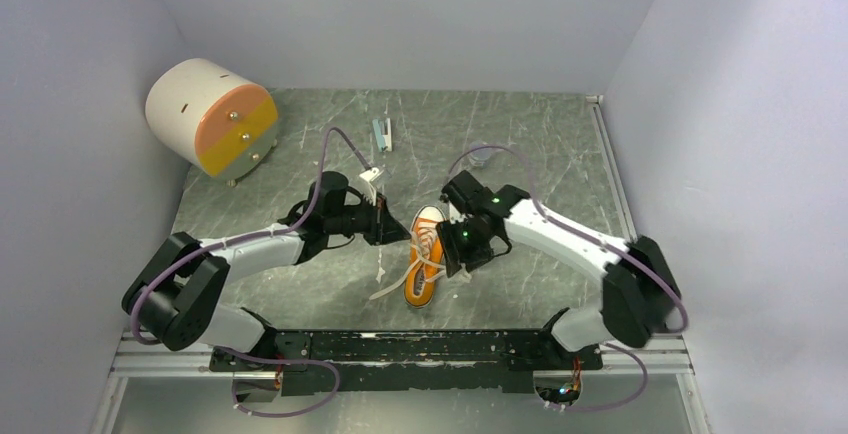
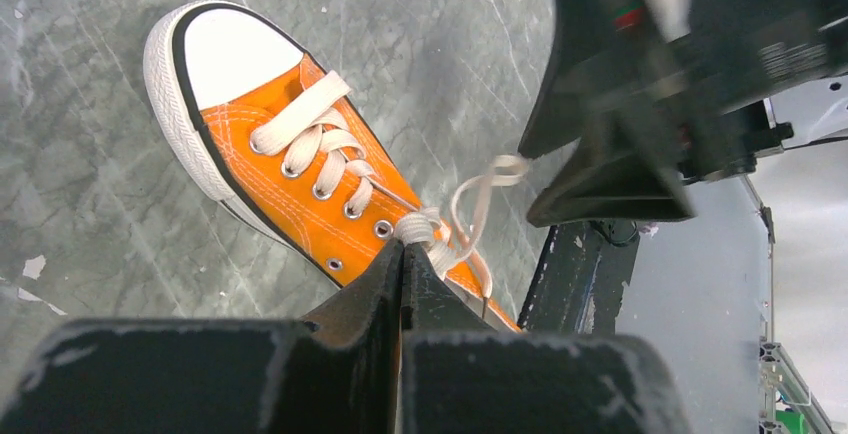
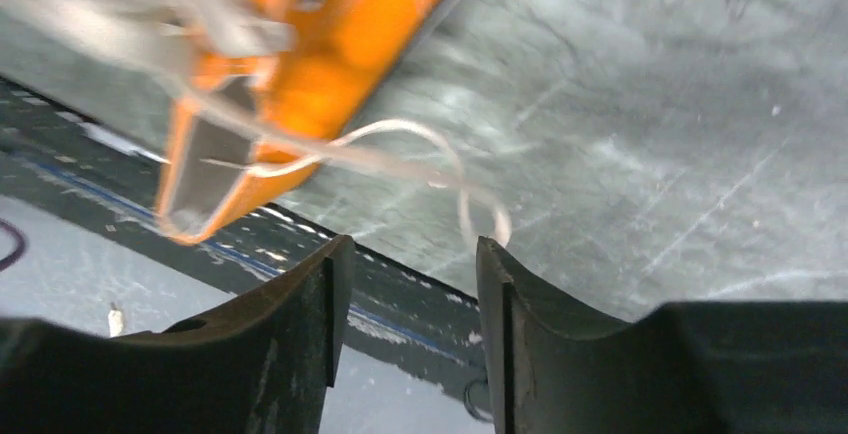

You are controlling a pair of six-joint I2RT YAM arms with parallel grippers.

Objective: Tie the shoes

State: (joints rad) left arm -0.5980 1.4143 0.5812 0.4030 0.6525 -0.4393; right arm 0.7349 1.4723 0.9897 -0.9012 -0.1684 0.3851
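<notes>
Top external view: one small orange canvas sneaker [image 1: 424,259] with a smooth white rubber toe cap lies on the grey veined table [image 1: 540,144], between two black grippers. The left gripper [image 2: 402,254] is closed, its tips against the knot of the flat white laces [image 2: 310,134]. The right gripper [image 3: 413,254] is open and holds nothing; a loose lace loop lies just beyond it. One white drum [image 1: 195,104] with an orange-and-yellow face sits at the far left.

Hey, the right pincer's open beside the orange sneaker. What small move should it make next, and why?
Probably ease the right pincer forward onto the loose loop and close. Its jaws stand apart, holding nothing, with that loop just ahead of them, while the left pincer is shut, seemingly pinching the laces at the top eyelets of the sneaker.
</notes>
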